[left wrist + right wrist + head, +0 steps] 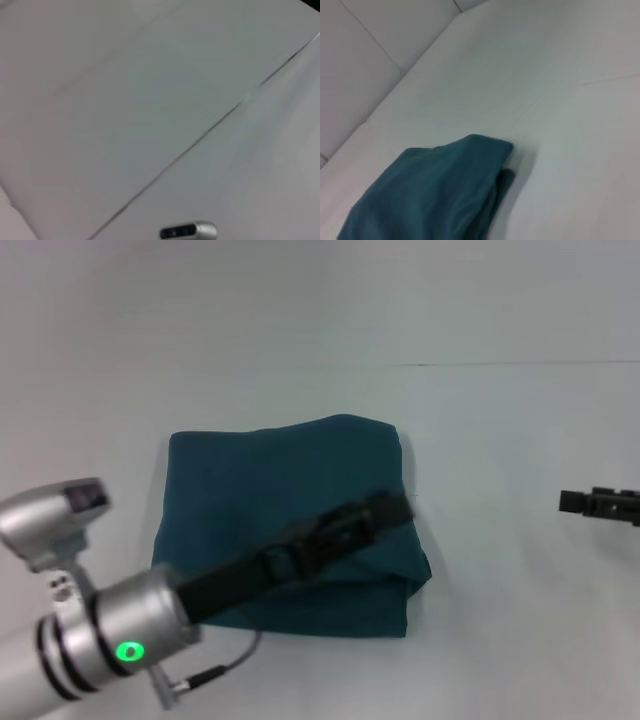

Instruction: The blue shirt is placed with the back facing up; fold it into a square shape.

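The blue shirt (270,490) lies on the white table (500,420) as a folded, roughly square teal bundle with plain fabric on top. One rounded corner of the blue shirt (435,195) also shows in the lower left of the right wrist view, its layers stacked at the edge. My left gripper (388,510) reaches across the shirt from the near left and hovers over its right edge. Out at the right, well apart from the shirt, my right gripper (598,503) sits just above the table.
A thin seam (500,364) runs across the table behind the shirt. The left wrist view shows only the white surface, a dark seam line (210,130) and a small silver-and-black part (189,231). My left arm's silver wrist (110,630) fills the near left corner.
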Motion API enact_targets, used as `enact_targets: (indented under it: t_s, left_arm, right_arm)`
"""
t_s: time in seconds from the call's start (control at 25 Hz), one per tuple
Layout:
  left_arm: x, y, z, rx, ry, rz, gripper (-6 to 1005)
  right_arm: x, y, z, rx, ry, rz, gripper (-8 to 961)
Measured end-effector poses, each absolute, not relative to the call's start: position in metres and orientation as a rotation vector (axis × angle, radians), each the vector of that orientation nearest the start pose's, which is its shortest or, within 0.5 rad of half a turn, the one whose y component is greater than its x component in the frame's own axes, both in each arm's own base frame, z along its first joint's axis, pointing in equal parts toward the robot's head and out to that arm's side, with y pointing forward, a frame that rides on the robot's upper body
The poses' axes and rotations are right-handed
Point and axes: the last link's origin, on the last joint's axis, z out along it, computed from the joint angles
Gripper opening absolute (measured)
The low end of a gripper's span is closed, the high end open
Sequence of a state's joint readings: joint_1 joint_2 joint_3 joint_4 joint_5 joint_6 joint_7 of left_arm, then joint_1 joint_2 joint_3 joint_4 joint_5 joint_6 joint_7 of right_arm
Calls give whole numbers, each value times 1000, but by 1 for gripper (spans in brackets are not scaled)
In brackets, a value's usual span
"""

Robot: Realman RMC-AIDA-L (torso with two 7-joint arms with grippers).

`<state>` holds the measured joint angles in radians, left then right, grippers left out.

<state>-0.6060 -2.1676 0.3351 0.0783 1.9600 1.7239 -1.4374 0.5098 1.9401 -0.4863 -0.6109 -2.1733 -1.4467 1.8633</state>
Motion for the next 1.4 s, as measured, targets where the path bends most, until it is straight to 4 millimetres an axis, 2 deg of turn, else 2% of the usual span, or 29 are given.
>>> enact_targets:
  t_s: [0.2,0.28,0.36,0.44,0.6,0.72,0.88,1.04,1.08,1.4]
  left_arm:
    - [-232,276,-53,-2465,-1193,-1533,738]
    - [-247,274,-41,-2489,-1120,-1426,803]
    - [-251,274,-37,-2503,-1086,-1391,829]
    - [-260,271,-27,-2544,-975,-1309,856]
    - [-268,266,-15,-2645,-755,-1166,908]
    - [-272,262,-12,-2727,-652,-1045,948]
    - [-277,262,-13,-2785,-599,-934,948]
    - [-277,263,-13,-2790,-584,-917,949]
    - [-277,263,-13,-2791,-582,-917,949]
    - [-276,266,-12,-2790,-573,-905,948]
  right_arm:
    - [326,345,57,-2313,1457,547,907]
    - [324,346,57,-2297,1501,558,907]
    - [322,346,57,-2281,1534,573,907]
    - [320,347,56,-2269,1568,589,906]
    - [312,350,45,-2277,1643,613,906]
    - [305,353,36,-2291,1683,623,906]
    - [297,357,25,-2297,1722,634,906]
    - [286,360,7,-2330,1755,627,905]
    - [280,360,-3,-2350,1763,602,905]
    - [274,360,-21,-2367,1783,535,905]
